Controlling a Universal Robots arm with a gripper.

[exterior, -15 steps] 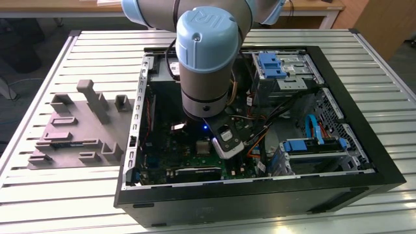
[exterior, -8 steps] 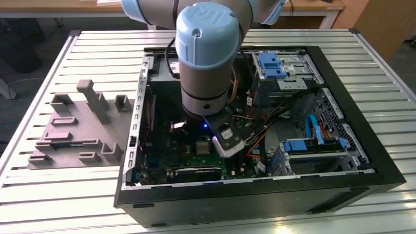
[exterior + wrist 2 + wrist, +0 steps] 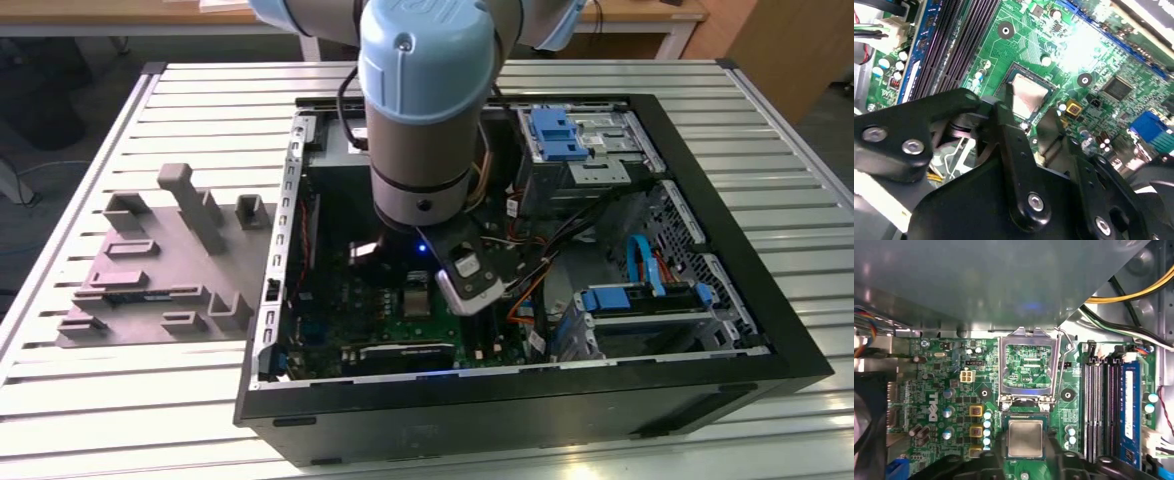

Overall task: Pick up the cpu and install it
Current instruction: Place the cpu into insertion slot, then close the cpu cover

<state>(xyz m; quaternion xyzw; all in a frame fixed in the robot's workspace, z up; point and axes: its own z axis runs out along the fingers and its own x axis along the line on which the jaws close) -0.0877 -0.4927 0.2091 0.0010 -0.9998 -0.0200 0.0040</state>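
Gripper poised at the cpu; jaws parted, not yet closed on it. Locate the cpu lying flat, just beside the raised load plate. Treat as light, rigid, slick-topped and probably fragile underneath; hold by two opposite thin edges, kept level.

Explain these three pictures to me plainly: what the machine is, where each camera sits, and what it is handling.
The machine is a robot arm reaching down into an open computer case on a slatted table. The exterior view looks on from outside; both wrist views ride on the arm, looking at the green motherboard. On the table beside the case lies a grey moulded tray. In both wrist views the gripper is at the cpu, a silver square that sits in its socket, whose metal cover frame stands open.
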